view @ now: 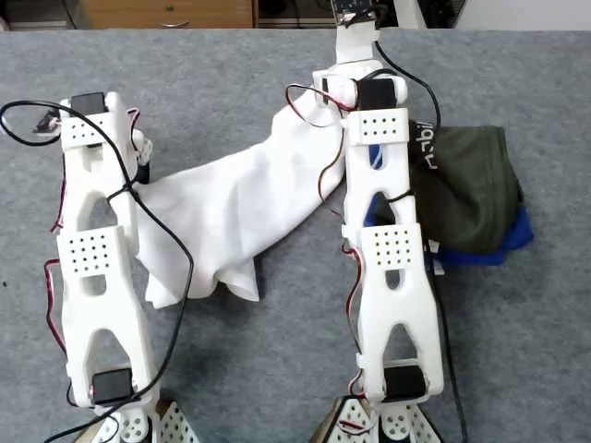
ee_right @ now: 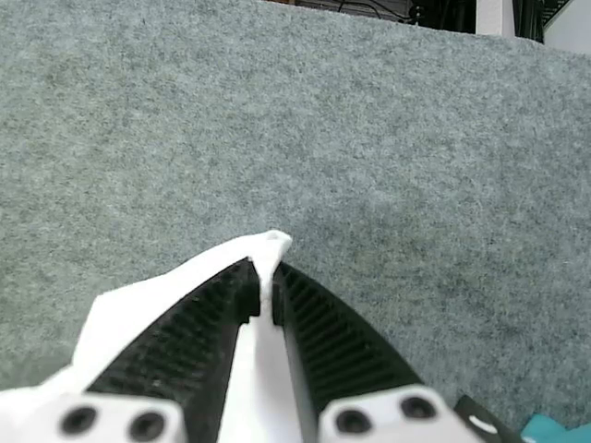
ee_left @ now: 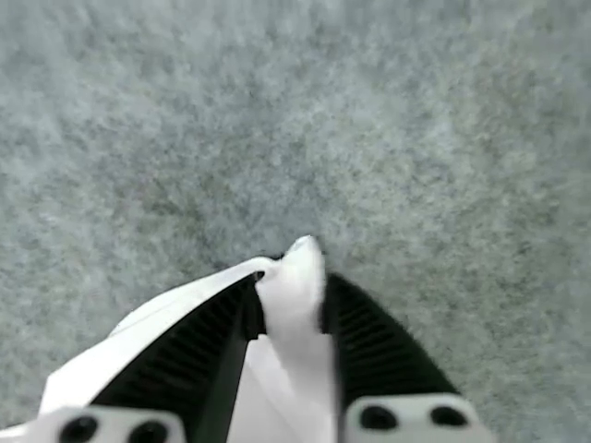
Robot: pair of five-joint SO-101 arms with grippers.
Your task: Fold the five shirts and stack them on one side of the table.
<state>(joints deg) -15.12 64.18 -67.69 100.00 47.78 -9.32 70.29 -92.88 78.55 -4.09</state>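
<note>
The left gripper (ee_left: 291, 293) is clenched on a pinch of the white shirt (ee_left: 295, 268), and a fold of cloth pokes out past its black ribbed pads (ee_left: 365, 341). The right gripper (ee_right: 266, 281) grasps a thin edge of the same shirt, with the tip of the cloth sticking out beyond the fingertips. Under both lies the grey table (ee_left: 416, 138). In the high view the white shirt (view: 240, 208) stretches slantwise across the middle of the frame. It runs from beside the left arm (view: 97, 258) at centre left up to the right arm (view: 392, 258) near the top centre, and a rumpled part spreads toward the lower middle. At the right of the frame, just beside the right arm, a dark green shirt (view: 471, 185) lies bunched on top of a blue shirt (view: 517, 235), whose edge peeks out beneath it
</note>
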